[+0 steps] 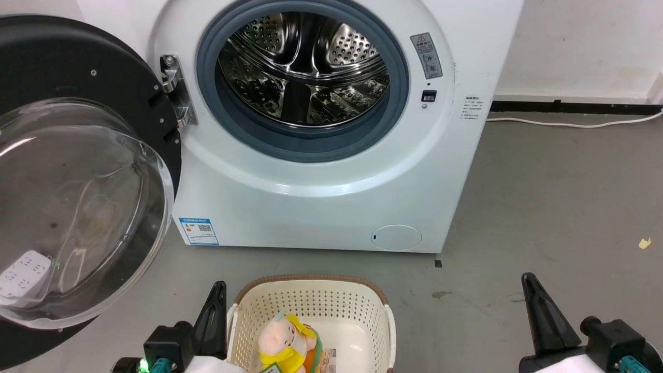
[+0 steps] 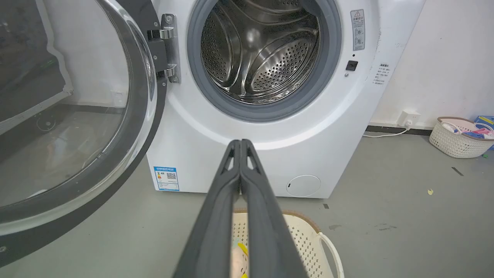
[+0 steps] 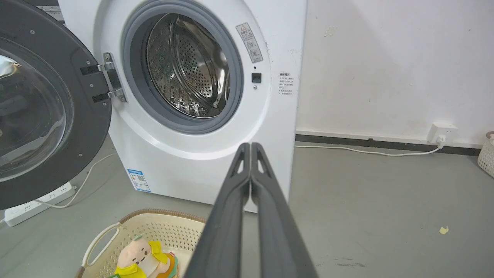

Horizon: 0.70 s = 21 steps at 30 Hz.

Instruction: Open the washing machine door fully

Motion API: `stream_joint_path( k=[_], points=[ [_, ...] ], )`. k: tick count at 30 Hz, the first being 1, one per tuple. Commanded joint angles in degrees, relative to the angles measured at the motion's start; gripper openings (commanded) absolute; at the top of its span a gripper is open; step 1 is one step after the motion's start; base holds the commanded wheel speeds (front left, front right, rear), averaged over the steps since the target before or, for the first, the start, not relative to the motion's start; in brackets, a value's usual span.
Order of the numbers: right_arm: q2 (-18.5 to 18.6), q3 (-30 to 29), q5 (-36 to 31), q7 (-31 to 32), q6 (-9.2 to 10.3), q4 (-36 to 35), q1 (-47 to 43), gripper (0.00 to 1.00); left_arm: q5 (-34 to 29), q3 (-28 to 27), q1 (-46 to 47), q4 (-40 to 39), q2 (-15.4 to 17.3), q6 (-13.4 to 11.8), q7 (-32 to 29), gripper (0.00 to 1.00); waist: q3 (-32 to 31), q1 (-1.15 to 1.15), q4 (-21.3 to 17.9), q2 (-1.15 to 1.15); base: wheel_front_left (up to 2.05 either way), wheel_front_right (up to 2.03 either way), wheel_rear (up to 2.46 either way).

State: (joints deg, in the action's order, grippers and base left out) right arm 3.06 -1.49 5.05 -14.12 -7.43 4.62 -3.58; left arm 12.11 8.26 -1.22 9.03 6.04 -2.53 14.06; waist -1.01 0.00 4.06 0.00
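Head view first: the large round glossy black washing machine door (image 1: pixel 77 62) with its bulging clear glass bowl stands swung wide to the robot's left. It hangs on the metal hinge (image 1: pixel 173 90) at the left edge of the opening, well clear of it. Its inner face and the bowl are turned out toward the room. The white front-loading washing machine (image 1: pixel 321 207) stands on the grey concrete floor (image 1: pixel 544 207). The perforated steel drum (image 1: pixel 305 67) is in plain sight inside the grey rubber ring (image 1: pixel 311 147). Low on the front panel sits a small round white service flap (image 1: pixel 397 238).

The left gripper (image 1: pixel 217 290) sits at the bottom of the picture, touching nothing. It is just beside the cream perforated plastic basket with a brown rim (image 1: pixel 311 298). In the basket lies a pink and yellow plush toy (image 1: pixel 282 336). In the left wrist view this gripper's two long dark fingers are pressed together at the tips with nothing between them.

The right gripper (image 1: pixel 529 285) is at the lower right, over bare floor and well apart from the door. In the right wrist view its fingers likewise meet at the tips and hold nothing. That view also shows a white power strip (image 3: pixel 34 200) on the floor below the open door.
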Motion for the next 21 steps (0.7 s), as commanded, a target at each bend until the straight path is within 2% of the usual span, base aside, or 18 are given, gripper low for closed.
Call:
stream_joint_path(
  k=[1,21],
  points=[
    [0.0,0.0,-0.2,0.3,0.0,-0.2,0.2,0.0,-0.6,-0.3,0.1,-0.4,-0.2,0.1,-0.2,0.0,0.0,0.0,0.0,0.0,0.0,0.0,0.0],
    [0.0,0.3,-1.0,2.6,-0.01,-1.0,0.8,0.0,-2.6,-1.6,0.3,-1.8,-0.7,0.5,-2.6,0.0,0.2,0.0,-0.7,0.0,0.0,0.0,0.0]
  ],
)
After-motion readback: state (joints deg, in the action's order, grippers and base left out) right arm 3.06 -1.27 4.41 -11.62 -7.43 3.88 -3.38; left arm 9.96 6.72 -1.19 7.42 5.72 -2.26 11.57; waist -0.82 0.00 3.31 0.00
